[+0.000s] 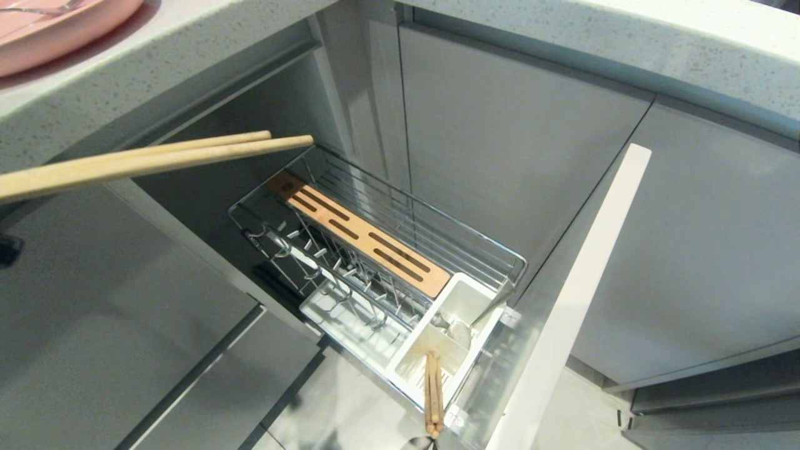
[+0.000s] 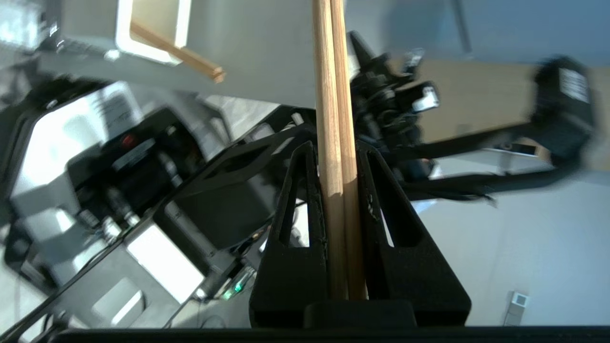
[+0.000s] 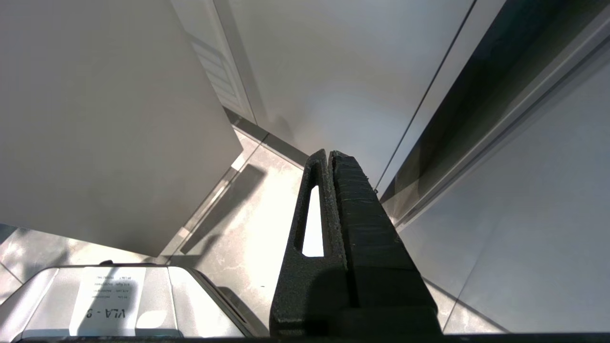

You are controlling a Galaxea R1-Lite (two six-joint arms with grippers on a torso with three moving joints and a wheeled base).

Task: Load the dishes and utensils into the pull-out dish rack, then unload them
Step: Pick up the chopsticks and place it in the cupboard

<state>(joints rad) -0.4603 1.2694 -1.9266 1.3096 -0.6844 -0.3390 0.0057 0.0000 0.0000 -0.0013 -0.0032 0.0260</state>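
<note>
Already the left end effector (image 2: 339, 190) clamps a chopstick pair (image 1: 137, 164) held level over the pulled-out dish rack (image 1: 375, 269), far from its white utensil box (image 1: 447, 340); a skewed descent might strike wires.

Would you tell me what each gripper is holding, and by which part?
Left gripper clamps the chopsticks partway along their length; which end is unclear. Right gripper holds nothing.

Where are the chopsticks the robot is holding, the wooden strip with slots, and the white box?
held chopsticks (image 1: 156, 161): head view, middle of the two sticks.
slotted wooden strip (image 1: 359, 232): head view, bare wood between slots.
white utensil box (image 1: 473, 297): head view, inner wall of the far compartment.
</note>
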